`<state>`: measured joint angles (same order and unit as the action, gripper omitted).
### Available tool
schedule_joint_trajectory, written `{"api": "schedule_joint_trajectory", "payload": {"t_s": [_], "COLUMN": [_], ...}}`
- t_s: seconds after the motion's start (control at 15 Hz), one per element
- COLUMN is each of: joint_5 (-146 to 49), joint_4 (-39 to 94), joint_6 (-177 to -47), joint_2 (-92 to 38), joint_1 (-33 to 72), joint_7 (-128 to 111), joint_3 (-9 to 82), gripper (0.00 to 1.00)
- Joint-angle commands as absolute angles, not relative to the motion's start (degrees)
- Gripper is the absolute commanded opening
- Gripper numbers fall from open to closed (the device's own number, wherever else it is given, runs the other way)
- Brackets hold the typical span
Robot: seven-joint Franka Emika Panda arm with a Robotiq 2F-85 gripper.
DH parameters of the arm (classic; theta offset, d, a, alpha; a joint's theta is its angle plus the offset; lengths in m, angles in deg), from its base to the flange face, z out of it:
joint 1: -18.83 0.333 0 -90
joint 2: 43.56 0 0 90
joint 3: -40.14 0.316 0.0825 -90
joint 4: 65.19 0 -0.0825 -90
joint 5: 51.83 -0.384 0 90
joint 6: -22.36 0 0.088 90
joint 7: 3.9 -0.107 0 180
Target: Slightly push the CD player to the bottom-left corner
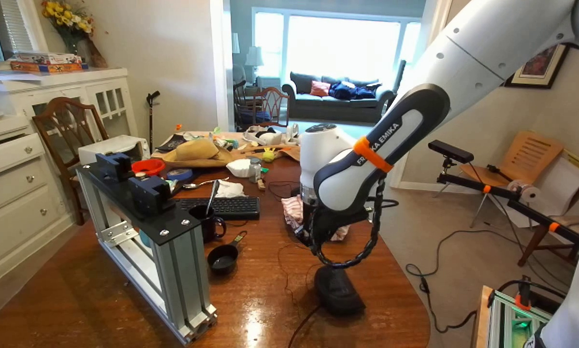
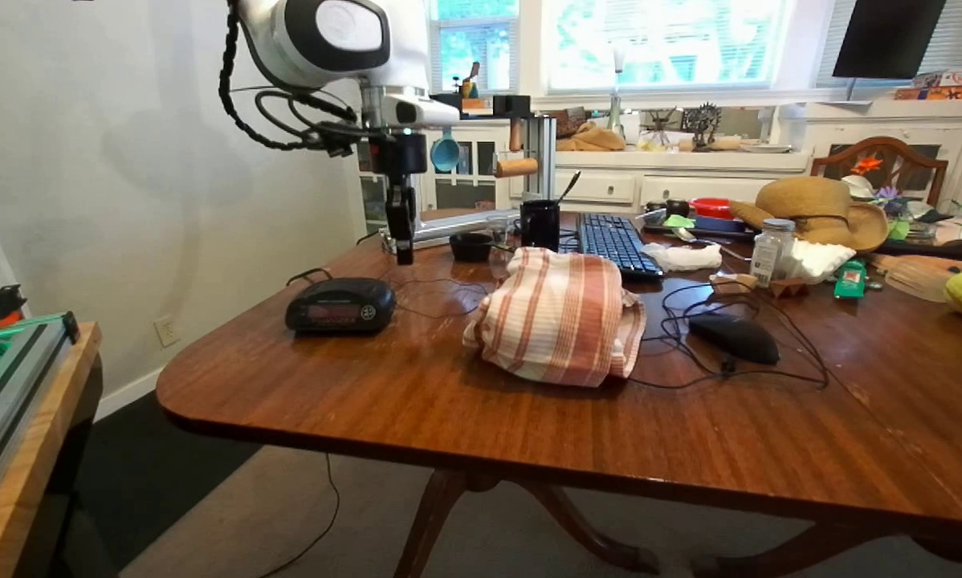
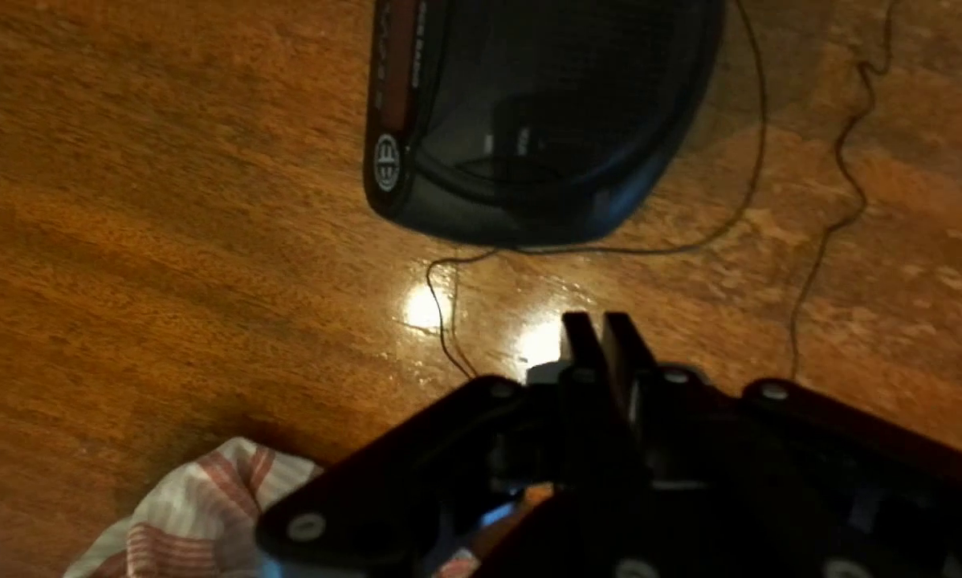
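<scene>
The CD player, a black rounded device with a red-tinted display, sits on the wooden table near its end in both exterior views (image 1: 338,292) (image 2: 340,307). In the wrist view the CD player (image 3: 545,120) lies at the top, partly cut off by the frame edge. My gripper (image 2: 405,258) points down above the table, beside the CD player and apart from it. In the wrist view its fingertips (image 3: 599,321) are nearly together with a narrow gap and nothing between them. In an exterior view the arm hides most of the gripper.
A striped cloth bundle (image 2: 557,321) lies near the gripper. Thin cords run around the CD player. A black measuring cup (image 1: 223,258), a dark mug (image 1: 212,224), a keyboard (image 2: 617,243) and a metal frame stand (image 1: 183,270) are close by. A mouse (image 2: 734,337) lies past the cloth.
</scene>
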<state>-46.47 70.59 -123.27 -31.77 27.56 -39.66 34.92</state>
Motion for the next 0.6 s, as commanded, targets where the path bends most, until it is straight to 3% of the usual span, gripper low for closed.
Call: {"api": "schedule_joint_trajectory", "payload": {"t_s": [0.0,0.53], "joint_5": [-43.1,-40.5], "joint_4": [71.2,69.4], "joint_6": [-115.4,-91.4], "joint_2": [-40.5,-53.3], "joint_1": [28.9,25.8], "joint_7": [-51.8,-60.3], "joint_3": [35.6,44.0], "gripper": [0.42,0.99]}}
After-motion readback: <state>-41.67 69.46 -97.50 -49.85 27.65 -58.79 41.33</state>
